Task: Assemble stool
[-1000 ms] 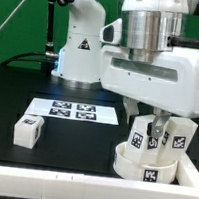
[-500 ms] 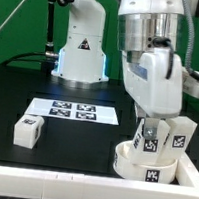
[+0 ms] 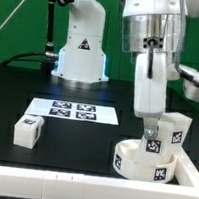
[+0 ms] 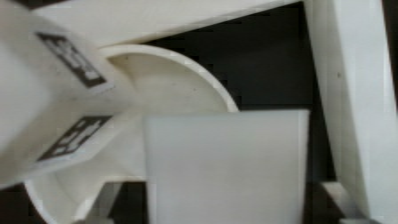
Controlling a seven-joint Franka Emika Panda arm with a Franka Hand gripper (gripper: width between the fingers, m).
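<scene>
The round white seat point(image 3: 140, 163) lies at the exterior view's right near the front rail. Two tagged white legs stand upright in it: one point(image 3: 176, 130) free, the other point(image 3: 153, 142) under my gripper point(image 3: 151, 122). The gripper is shut on that leg from above. In the wrist view the held leg point(image 4: 231, 160) fills the space between the dark fingers point(image 4: 128, 200), with the seat's curved rim point(image 4: 178, 80) and the other leg's tags point(image 4: 63, 95) beside it. A third leg point(image 3: 26, 130) lies loose at the exterior view's left.
The marker board point(image 3: 74, 111) lies flat behind the loose leg. A long white rail point(image 3: 66, 192) runs along the front edge; a rail also shows in the wrist view point(image 4: 347, 90). The robot base point(image 3: 82, 45) stands at the back.
The wrist has turned about its vertical axis while staying over the seat. The held leg and the seat's front tag have shifted slightly toward the exterior view's right.
</scene>
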